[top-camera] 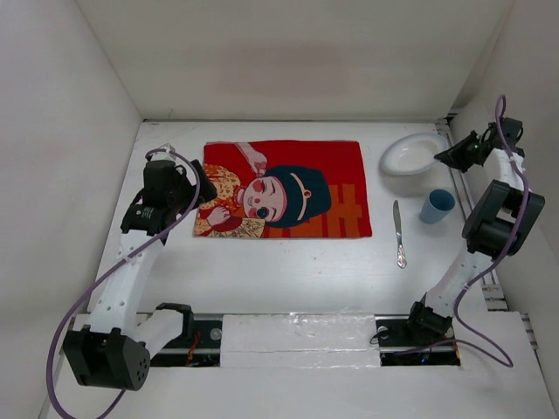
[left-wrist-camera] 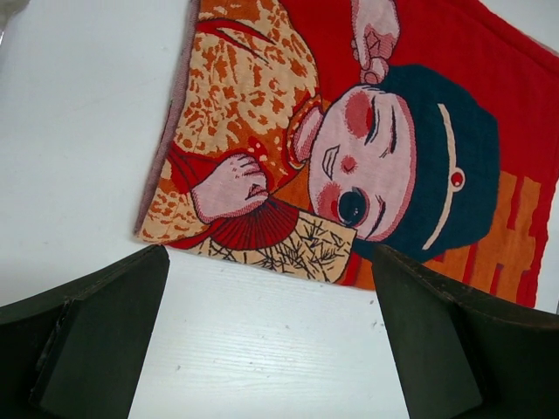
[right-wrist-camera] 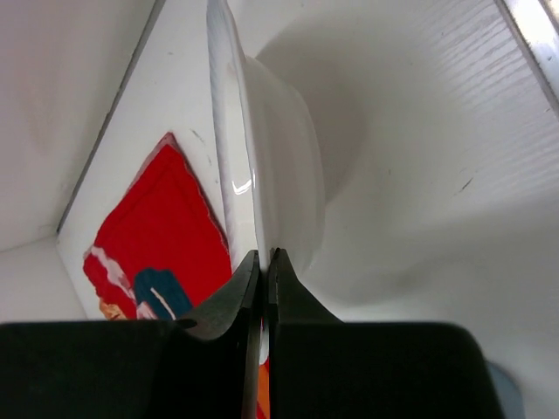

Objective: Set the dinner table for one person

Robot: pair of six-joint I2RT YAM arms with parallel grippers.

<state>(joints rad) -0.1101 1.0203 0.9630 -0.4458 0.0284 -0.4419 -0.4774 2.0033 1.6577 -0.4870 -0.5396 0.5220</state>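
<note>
Now the right pincer [right-wrist-camera: 262,259] is clamping the rim of the white dish [top-camera: 409,155] at two o'clock on the worktop [top-camera: 288,271], likely to carry it onto the placemat [top-camera: 306,188]; the left pincer [left-wrist-camera: 269,257] is hovering released at nine.

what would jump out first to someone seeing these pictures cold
The bright red cartoon-figure placemat dominates, lying at the far middle of the white table. Next is the right claw, shut on the rim of a white dish in the far right corner, with a blue cup and a knife just nearer. The left claw hovers wide open over the placemat's near left corner.
</note>
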